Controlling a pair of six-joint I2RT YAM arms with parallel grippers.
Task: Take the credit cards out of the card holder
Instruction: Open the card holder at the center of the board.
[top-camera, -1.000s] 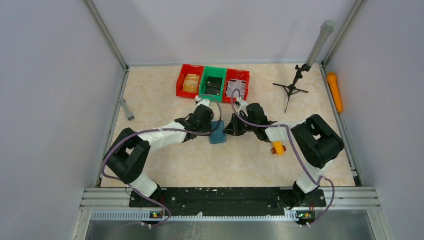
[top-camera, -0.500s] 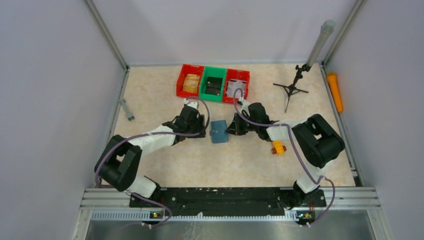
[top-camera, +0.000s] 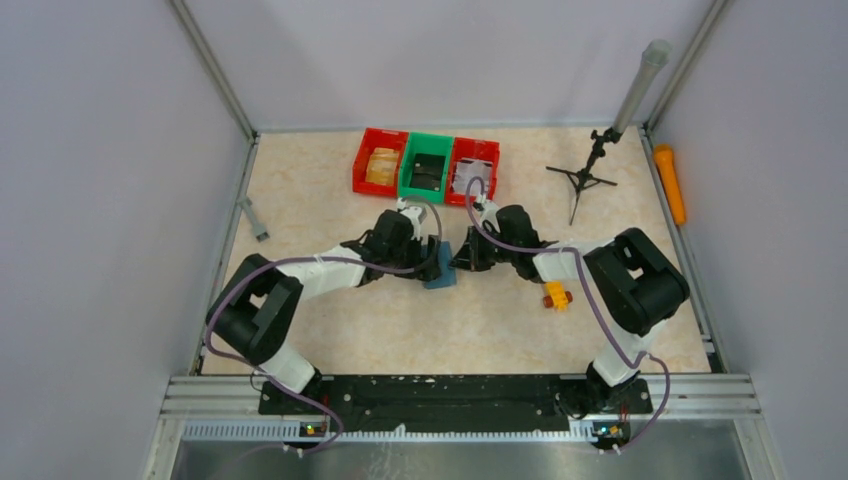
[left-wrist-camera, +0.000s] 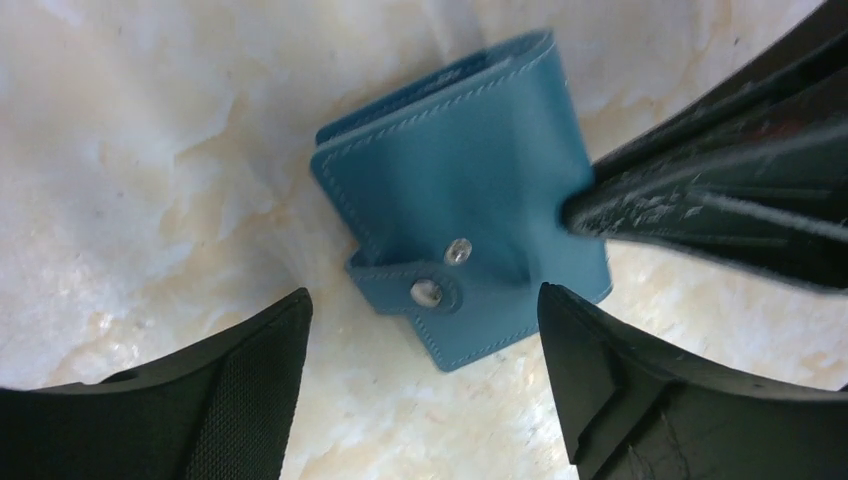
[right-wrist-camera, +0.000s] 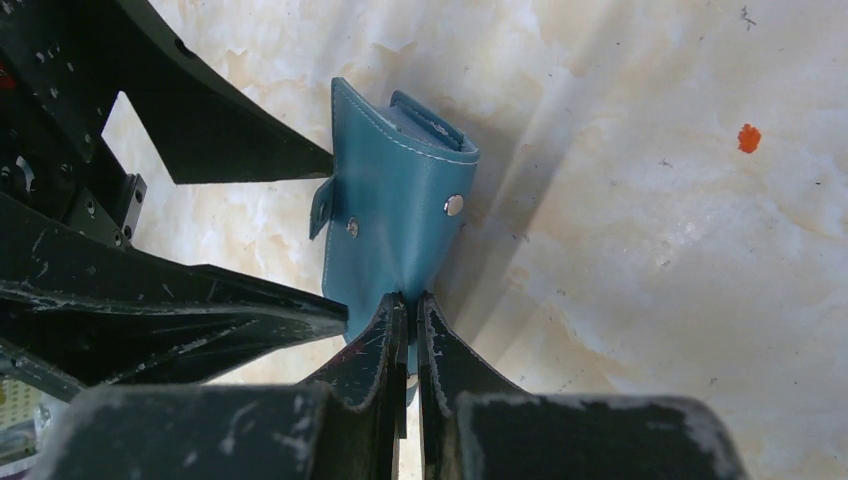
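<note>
card holder (top-camera: 440, 272): lying folded, teal outside up, near the middle of the marbled table top (top-camera: 330, 200); staying put across the last second.
left gripper (left-wrist-camera: 422, 298): jaws closing from wide open and gripping nothing; having pulled away toward 9 o'clock, it is now swinging back in and straddling the holder from its 9 o'clock side.
right gripper (right-wrist-camera: 410, 300): staying pinched fully closed on the holder's 3 o'clock edge, pinning it down.
meaning for task: looking like a fresh approach to open the fold while the other arm is anchoring; no card is out yet.
snap strap (left-wrist-camera: 425, 292): seeming to be sitting off its stud (left-wrist-camera: 457, 250), possibly undone; not certain.
credit cards: hiding inside the fold; number not showing.
top view: left wrist is covering part of the holder.
</note>
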